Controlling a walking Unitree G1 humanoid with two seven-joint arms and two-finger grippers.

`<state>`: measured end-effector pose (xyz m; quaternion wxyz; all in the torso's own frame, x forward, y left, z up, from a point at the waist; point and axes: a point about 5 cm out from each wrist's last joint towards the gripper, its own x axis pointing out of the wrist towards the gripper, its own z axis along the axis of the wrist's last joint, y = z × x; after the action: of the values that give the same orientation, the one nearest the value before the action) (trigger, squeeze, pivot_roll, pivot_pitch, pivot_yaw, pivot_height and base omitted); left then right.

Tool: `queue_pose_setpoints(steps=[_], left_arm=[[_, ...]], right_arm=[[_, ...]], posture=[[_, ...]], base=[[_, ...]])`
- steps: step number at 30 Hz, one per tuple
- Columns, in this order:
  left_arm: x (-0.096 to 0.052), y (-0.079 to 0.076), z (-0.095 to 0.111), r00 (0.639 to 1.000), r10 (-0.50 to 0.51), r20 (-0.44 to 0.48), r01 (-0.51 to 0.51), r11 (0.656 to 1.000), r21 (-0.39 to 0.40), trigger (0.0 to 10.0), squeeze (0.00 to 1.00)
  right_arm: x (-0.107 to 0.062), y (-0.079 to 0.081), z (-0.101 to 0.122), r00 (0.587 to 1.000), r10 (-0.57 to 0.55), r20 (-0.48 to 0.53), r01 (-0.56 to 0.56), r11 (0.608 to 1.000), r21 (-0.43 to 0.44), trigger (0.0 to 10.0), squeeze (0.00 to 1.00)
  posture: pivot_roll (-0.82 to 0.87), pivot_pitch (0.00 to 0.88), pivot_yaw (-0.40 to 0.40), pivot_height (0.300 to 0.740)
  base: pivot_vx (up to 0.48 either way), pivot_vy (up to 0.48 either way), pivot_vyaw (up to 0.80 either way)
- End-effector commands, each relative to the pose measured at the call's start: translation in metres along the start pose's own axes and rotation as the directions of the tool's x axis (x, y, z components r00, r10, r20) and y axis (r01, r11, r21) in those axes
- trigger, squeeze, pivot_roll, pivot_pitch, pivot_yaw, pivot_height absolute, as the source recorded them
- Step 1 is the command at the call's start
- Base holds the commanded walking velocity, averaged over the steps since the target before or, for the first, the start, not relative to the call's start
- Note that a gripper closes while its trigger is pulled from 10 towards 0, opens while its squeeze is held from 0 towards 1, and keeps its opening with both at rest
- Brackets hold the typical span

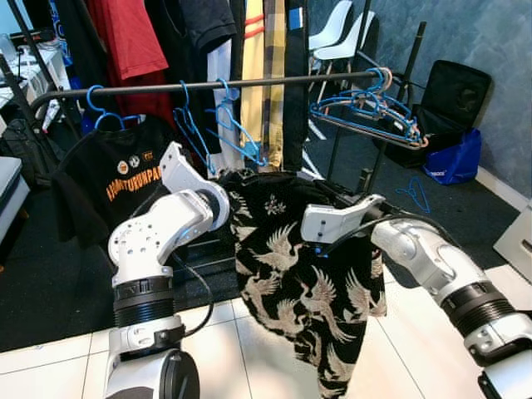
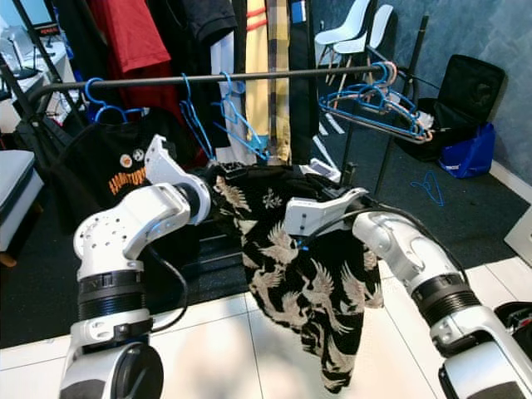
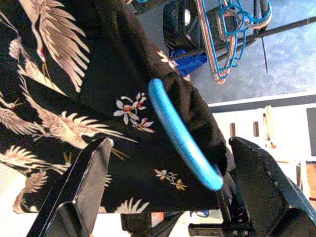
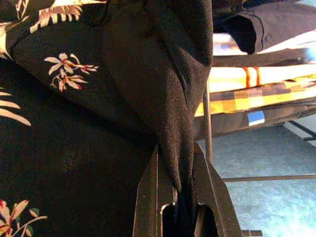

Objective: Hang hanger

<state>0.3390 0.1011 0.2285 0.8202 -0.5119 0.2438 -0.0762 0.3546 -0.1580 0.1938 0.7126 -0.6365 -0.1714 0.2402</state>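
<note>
Right gripper (image 4: 175, 197) is clamped tight on a fold of the black crane-print shirt (image 1: 299, 291). Left gripper (image 3: 168, 190) spread wide around the blue hanger (image 3: 180, 136) inside the shirt, just below the clothes rail (image 1: 208, 86), near side.

Crane-print shirt (image 2: 299, 274) below rail (image 2: 249, 76)

Head stereo downward; wrists near shirt (image 1: 291, 266)
</note>
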Motion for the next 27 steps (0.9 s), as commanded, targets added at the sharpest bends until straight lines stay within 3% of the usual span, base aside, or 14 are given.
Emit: queue_pose_setpoints(steps=[1,17,18,20,21,27], left_arm=[[0.007,-0.013,-0.020,0.997,-0.043,-0.065,0.039,0.997,-0.062,10.0,0.00],[0.006,-0.019,-0.015,0.998,-0.029,-0.050,0.021,0.989,-0.143,10.0,0.00],[0.005,-0.019,-0.015,0.998,-0.032,-0.049,0.025,0.988,-0.155,5.0,0.00],[0.005,-0.019,-0.015,0.998,-0.032,-0.049,0.025,0.988,-0.155,5.0,0.00],[0.005,-0.020,-0.014,0.998,-0.037,-0.048,0.029,0.986,-0.166,0.0,0.00],[0.003,-0.023,-0.014,0.997,-0.059,-0.057,0.047,0.981,-0.189,0.0,0.00]], right_arm=[[0.003,-0.006,0.009,0.999,-0.011,0.046,0.013,0.999,-0.033,0.0,0.00],[0.006,0.004,0.018,0.992,0.051,0.113,-0.046,0.998,-0.045,0.0,0.00],[0.006,0.002,0.016,0.993,0.048,0.110,-0.043,0.998,-0.047,0.0,0.00],[0.006,0.002,0.016,0.993,0.048,0.110,-0.043,0.998,-0.047,0.0,0.00],[0.005,0.001,0.015,0.993,0.044,0.107,-0.039,0.998,-0.050,0.0,0.00],[0.005,-0.002,0.012,0.995,0.034,0.098,-0.029,0.998,-0.057,0.0,0.00]], posture=[[-0.07,0.000,0.012,0.740],[-0.07,0.000,0.010,0.740],[-0.07,0.000,0.010,0.740],[-0.07,0.000,0.010,0.740],[-0.07,0.000,0.011,0.740],[-0.07,0.000,0.012,0.740]], base=[[0.000,0.000,0.00],[0.000,0.000,0.00],[0.000,0.000,0.00],[0.000,0.000,0.00],[0.000,0.000,0.00],[0.000,0.000,0.00]])
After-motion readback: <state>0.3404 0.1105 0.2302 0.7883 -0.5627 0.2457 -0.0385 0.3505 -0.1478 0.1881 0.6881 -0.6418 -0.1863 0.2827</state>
